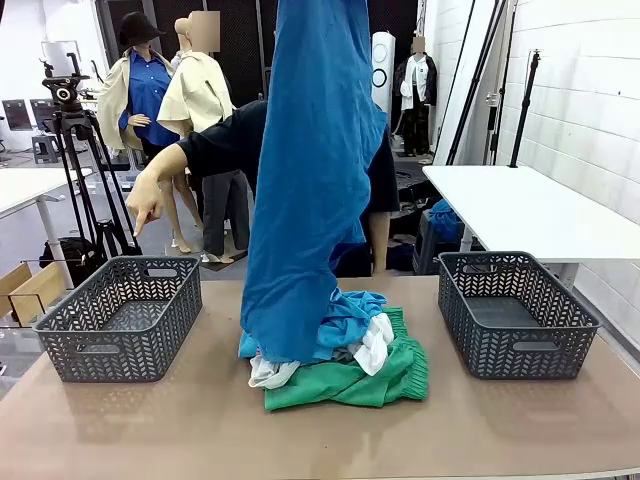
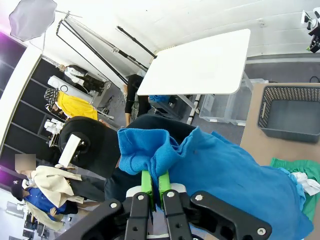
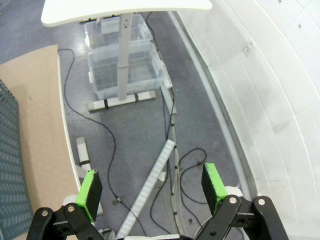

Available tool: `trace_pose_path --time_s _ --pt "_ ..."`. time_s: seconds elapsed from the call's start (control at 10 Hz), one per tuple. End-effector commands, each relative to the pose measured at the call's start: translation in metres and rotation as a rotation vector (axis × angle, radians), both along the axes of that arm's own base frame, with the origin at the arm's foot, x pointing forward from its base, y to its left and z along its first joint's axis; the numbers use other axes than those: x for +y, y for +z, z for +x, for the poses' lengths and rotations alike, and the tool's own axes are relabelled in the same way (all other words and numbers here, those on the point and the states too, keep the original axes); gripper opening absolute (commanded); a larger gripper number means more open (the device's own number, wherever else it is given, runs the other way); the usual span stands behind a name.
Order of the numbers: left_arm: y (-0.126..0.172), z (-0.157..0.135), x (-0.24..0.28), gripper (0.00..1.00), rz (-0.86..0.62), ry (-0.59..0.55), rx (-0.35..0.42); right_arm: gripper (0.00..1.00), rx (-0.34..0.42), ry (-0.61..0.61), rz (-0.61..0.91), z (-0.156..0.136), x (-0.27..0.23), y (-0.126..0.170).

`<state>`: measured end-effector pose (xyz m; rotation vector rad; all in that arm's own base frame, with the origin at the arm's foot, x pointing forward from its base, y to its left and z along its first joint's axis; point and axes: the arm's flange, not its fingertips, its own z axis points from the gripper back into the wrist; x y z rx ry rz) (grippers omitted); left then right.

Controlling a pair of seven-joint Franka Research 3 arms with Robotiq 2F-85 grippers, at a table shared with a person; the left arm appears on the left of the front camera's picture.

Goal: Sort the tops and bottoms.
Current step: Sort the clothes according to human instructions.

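A bright blue top [image 1: 305, 170] hangs in a long drape from above the picture down to the pile at the table's middle. In the left wrist view my left gripper [image 2: 155, 175] is shut on a bunched fold of that blue top [image 2: 225, 170]. The pile holds another blue top [image 1: 350, 305], a white top [image 1: 378, 340] and the green bottoms [image 1: 350, 382] underneath at the front. The green bottoms [image 2: 295, 167] also lie below the lifted shirt in the left wrist view. My right gripper [image 3: 151, 187] stands open with nothing between its fingers, off the table's side above the floor.
One grey basket [image 1: 120, 318] stands at the table's left and another grey basket [image 1: 515, 312] at its right. A person behind the hanging shirt points a hand [image 1: 146, 205] down toward the left basket. Cables and clear bins [image 3: 125, 70] lie on the floor under a white table.
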<state>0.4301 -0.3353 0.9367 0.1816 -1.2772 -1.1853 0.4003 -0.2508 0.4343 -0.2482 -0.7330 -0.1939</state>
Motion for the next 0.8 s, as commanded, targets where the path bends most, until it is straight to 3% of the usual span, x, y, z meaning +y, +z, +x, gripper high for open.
trace_pose_path --time_s 0.0,0.7 --pt "0.004 -0.0017 0.0025 0.0 -0.01 0.0 -0.015 1.0 0.009 0.003 -0.002 0.0006 -0.0022 0.0012" --pt "0.004 -0.0017 0.0025 0.0 -0.01 0.0 -0.015 1.0 0.009 0.003 -0.002 0.0006 -0.0022 0.0012"
